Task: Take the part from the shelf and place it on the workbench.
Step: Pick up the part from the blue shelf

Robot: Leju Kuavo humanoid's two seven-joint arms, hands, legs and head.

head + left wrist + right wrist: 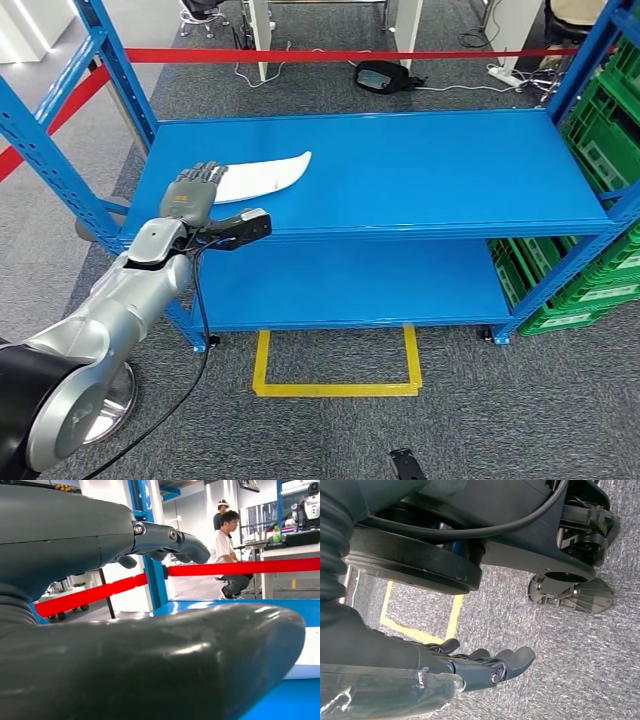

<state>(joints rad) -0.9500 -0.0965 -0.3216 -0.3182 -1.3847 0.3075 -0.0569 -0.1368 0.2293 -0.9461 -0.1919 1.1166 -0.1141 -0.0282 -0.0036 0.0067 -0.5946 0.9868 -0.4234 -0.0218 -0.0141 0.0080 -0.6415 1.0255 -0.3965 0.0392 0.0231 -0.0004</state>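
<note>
A flat, white, blade-shaped part [264, 175] lies on the top deck of a blue metal shelf [423, 170], near the deck's left end. Its long axis runs left to right, rising slightly toward a pointed tip on the right. The robot's left hand [192, 192] reaches over the shelf's front edge, palm down, with its fingers [210, 174] extended over the part's blunt left end. Whether they touch it cannot be told. The hand is open and grips nothing. In the left wrist view the thick thumb [158, 665] sits low with the white part just past its tip. The right hand [486, 666] hangs by the carpeted floor, fingers loosely apart and empty, well away from the shelf. The left hand is plainly nearer the part.
</note>
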